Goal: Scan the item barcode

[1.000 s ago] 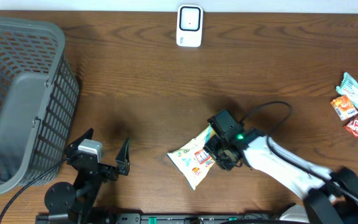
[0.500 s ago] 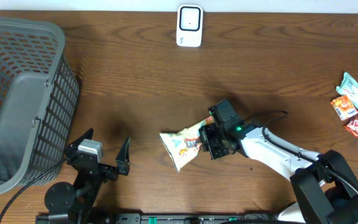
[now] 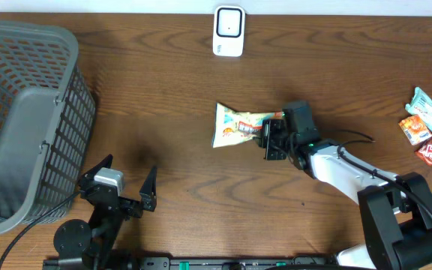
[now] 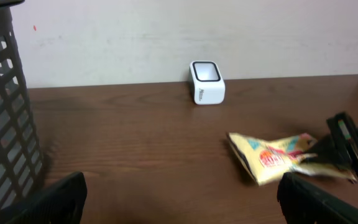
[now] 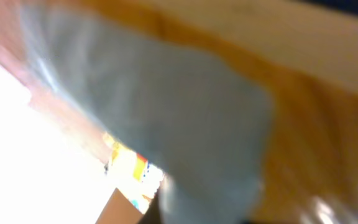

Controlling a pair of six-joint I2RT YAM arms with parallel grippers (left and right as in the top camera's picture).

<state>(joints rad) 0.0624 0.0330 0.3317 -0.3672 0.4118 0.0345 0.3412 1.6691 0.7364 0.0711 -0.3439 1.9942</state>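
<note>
Overhead camera first, and the right gripper has its jaws pinched tight on the right-hand end of the snack packet. The rest of the bag sticks out flat to the left over the middle of the table. Gripping by the crimped end looks deliberate, since it leaves the printed faces uncovered for reading. The white scanner stands at the far edge, almost directly beyond the packet but well apart from it, its window facing up, so the bag has ground to cover before any code can be read. From the left wrist camera the packet hangs low, and whether it is just off the wood or brushing it is hard to call (the barcode itself cannot be made out from any angle). The right wrist camera is a blur of pale wrapper and orange print, the bag pressed right up against the lens. The left gripper sits at the near edge with its fingers spread wide and nothing between them, out of the way beside the grey basket, which is probably where scanned goods end up. A small cluster of other snacks waits at the far right edge. My read: letting go of the packet on the table comes next.
</note>
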